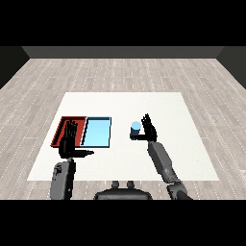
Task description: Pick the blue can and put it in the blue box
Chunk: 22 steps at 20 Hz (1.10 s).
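A bare test room: a white table [192,144] on grey plank flooring [120,72], dark walls [120,52].

Blue can [135,129], red tray [61,126], light blue tray [97,133]

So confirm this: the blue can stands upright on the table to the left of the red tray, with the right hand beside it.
Wrong on the side. In the head view the blue can stands upright on the table to the right of the light blue tray, well away from the red tray; the right hand is beside it.
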Tool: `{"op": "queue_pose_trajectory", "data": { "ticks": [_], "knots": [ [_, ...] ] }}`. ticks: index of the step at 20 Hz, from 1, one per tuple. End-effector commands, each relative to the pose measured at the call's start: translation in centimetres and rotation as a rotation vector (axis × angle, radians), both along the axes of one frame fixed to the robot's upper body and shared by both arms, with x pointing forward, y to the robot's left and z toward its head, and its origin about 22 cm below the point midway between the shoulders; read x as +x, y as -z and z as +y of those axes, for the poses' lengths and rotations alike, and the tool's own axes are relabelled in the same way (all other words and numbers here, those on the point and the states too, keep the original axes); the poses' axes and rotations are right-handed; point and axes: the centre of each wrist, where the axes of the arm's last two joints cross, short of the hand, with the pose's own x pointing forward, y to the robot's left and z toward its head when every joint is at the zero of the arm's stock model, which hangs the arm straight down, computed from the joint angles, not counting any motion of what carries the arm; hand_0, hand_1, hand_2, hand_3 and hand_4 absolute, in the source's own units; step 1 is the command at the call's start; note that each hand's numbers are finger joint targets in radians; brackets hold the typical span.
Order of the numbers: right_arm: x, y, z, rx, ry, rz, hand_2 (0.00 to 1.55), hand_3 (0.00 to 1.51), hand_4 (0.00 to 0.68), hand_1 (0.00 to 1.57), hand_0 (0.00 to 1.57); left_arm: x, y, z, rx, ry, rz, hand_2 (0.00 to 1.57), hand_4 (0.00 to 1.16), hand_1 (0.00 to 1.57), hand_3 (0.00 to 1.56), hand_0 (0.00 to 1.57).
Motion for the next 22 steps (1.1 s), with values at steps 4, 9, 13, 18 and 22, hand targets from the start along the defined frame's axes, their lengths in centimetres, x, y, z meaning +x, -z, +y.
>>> {"op": "queue_pose_trajectory", "data": {
  "ticks": [4,9,13,18,22],
  "knots": [
    [1.3,0.5,0.9,0.033,-0.015,0.018,0.00,0.00,0.000,0.00,0.00,-0.2,0.8,-1.3,-0.003,-0.003,0.019,0.00,0.00,0.00,0.00,0.00],
    [2.7,-0.5,1.9,0.019,-0.019,0.021,0.00,0.00,0.000,0.00,0.00,-1.2,-0.7,2.4,-0.005,0.007,0.011,0.00,0.00,0.00,0.00,0.00],
    [2.8,0.4,0.8,0.038,-0.033,0.051,0.00,0.00,0.000,0.00,0.00,-1.6,0.3,1.9,0.004,-0.011,0.004,0.00,0.00,0.00,0.00,0.00],
    [2.9,0.7,2.3,0.011,-0.051,0.061,0.00,0.00,0.000,0.00,0.00,-0.8,-1.1,-0.3,-0.021,-0.006,0.019,0.00,0.00,0.00,0.00,0.00],
    [2.2,1.1,3.5,0.010,-0.060,0.082,0.00,0.00,0.000,0.00,0.00,0.4,-0.2,0.3,-0.011,0.000,0.004,0.00,0.00,0.00,0.00,0.00]
  ]
}}
